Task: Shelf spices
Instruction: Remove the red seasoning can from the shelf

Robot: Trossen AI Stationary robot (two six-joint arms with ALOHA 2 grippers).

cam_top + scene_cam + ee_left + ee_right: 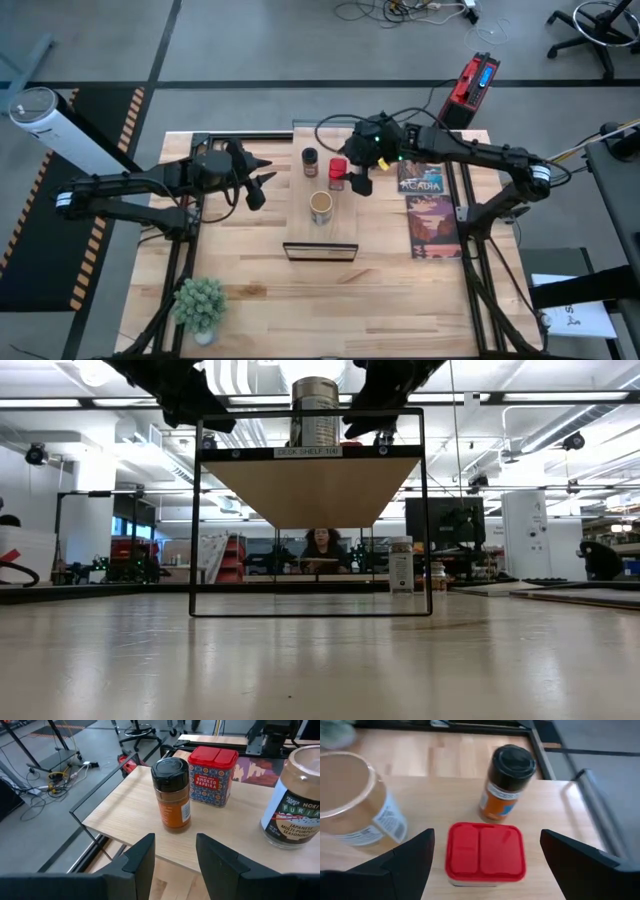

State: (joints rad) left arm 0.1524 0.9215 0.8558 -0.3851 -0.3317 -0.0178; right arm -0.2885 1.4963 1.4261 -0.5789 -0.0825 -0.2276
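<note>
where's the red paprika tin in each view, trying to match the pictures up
High view: the red tin stands on the shelf, right of the black-lidded jar, by the right gripper.
Low view: only a bit of its red top shows, just right of the tan-topped jar on the shelf.
Left wrist view: upper middle, behind the black-lidded jar.
Right wrist view: bottom centre, between the open fingers.
Shared landmark: the black-lidded jar.

The pale shelf [300,215] stands raised on a thin black frame over the wooden table [260,290]. On it sit a black-lidded jar [310,160], a red tin [337,172] just beside it, and a tan-topped jar [320,207]. The table also carries a game box [427,212] and a small potted plant [200,305].
</note>
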